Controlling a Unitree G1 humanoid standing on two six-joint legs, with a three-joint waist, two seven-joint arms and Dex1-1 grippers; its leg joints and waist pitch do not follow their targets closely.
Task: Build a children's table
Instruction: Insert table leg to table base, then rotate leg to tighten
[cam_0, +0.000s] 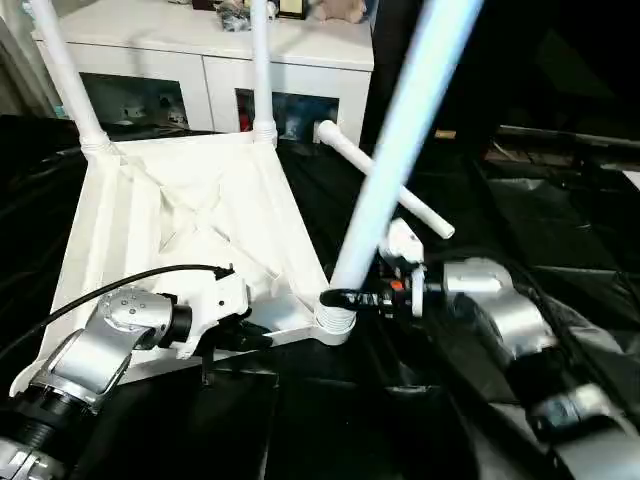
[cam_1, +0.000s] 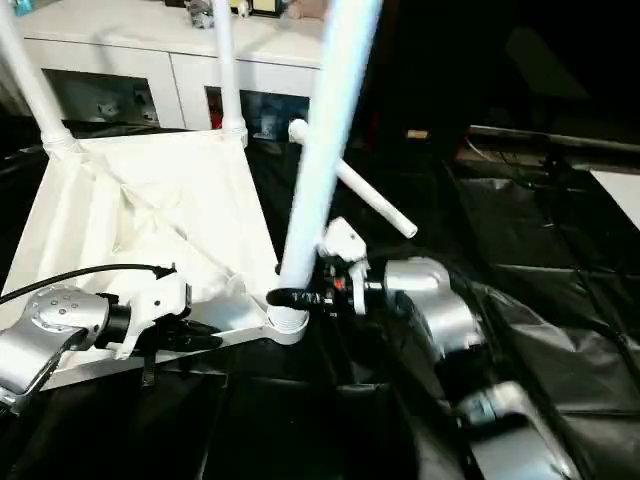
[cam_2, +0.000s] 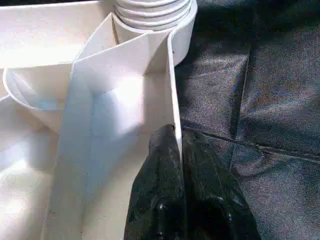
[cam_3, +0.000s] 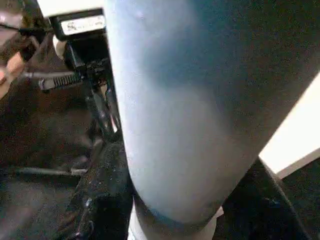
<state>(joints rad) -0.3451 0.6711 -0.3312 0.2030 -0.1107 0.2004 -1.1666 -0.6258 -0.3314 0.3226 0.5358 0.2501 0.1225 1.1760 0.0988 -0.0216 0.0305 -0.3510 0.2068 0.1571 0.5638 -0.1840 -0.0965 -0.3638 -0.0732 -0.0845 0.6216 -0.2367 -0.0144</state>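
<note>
White tabletop (cam_0: 190, 215) with ribbed X-pattern; 3 fitted white legs (1 (cam_0: 400, 140) tinted bluish); glossy black sheet (cam_0: 560, 240); silver forearms.

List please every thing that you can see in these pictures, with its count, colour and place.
White plastic tabletop: one, upside down on black sheeting.
Standing white tube legs: three, in corner sockets; two far, one near.
Loose white tube leg: one, lying on the sheeting behind the near leg.
White cabinet with glass doors: one, behind.
Left gripper: black, shut on the tabletop's near rim.
Right gripper: black, around the near leg's base.
</note>
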